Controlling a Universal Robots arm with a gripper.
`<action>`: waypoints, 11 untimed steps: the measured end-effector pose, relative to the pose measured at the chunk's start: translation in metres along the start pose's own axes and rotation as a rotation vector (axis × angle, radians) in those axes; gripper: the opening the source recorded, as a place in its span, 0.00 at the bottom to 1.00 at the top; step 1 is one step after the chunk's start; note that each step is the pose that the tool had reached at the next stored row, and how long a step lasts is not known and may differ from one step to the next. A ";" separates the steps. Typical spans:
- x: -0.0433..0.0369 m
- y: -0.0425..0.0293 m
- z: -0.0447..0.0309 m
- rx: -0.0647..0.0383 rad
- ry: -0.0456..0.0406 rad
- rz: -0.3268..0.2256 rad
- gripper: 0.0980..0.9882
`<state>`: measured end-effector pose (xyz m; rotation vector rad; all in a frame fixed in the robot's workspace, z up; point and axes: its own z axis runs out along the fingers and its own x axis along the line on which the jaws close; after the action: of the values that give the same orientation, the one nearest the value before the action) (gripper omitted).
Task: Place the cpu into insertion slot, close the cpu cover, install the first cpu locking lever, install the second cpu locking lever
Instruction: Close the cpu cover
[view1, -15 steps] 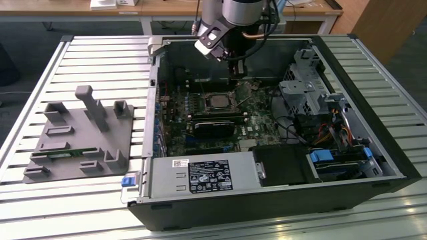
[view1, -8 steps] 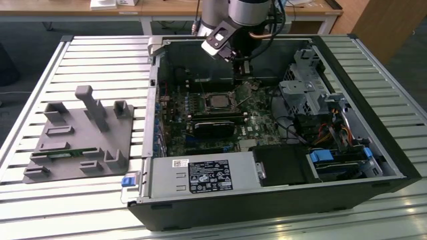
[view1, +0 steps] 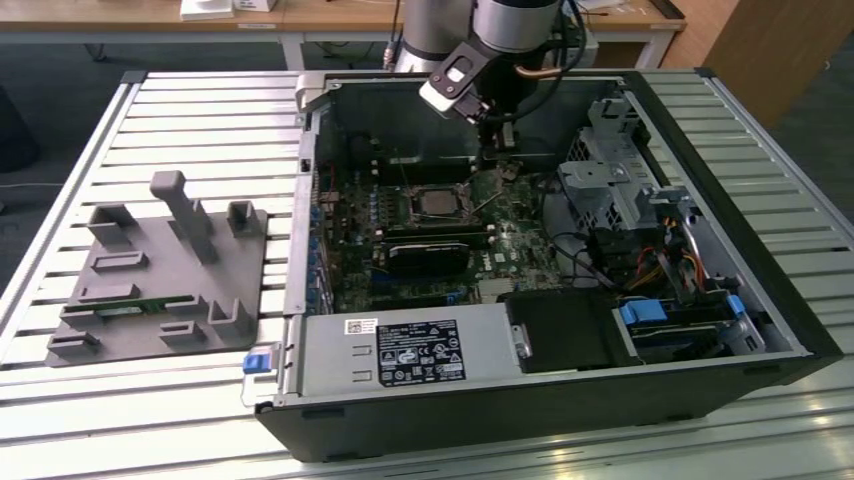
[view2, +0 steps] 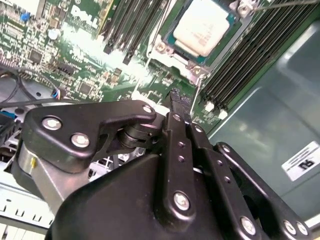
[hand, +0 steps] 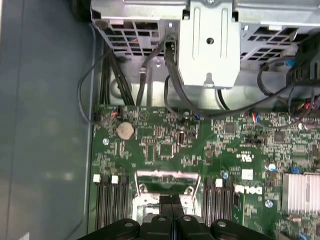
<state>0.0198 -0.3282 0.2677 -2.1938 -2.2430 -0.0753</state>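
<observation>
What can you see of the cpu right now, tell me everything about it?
In the second wrist view the cpu is a small flat square chip with a pale beige-silver metallic top and a thin green edge. It lies flat, seated in the insertion slot, whose silvery rim borders it, between rows of long black slots. The gripper, jaws shut, sits near one corner without touching it.

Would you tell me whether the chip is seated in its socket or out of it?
In. In the second wrist view the pale chip lies flat inside the silvery rim of the socket.
</observation>
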 end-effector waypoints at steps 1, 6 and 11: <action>0.0000 0.0015 0.0002 0.000 0.0001 0.000 0.01; -0.0002 0.0079 0.0018 0.000 -0.0003 0.000 0.01; -0.0012 0.0121 0.0037 0.001 -0.0005 0.000 0.01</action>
<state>0.0320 -0.3290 0.2644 -2.1940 -2.2428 -0.0742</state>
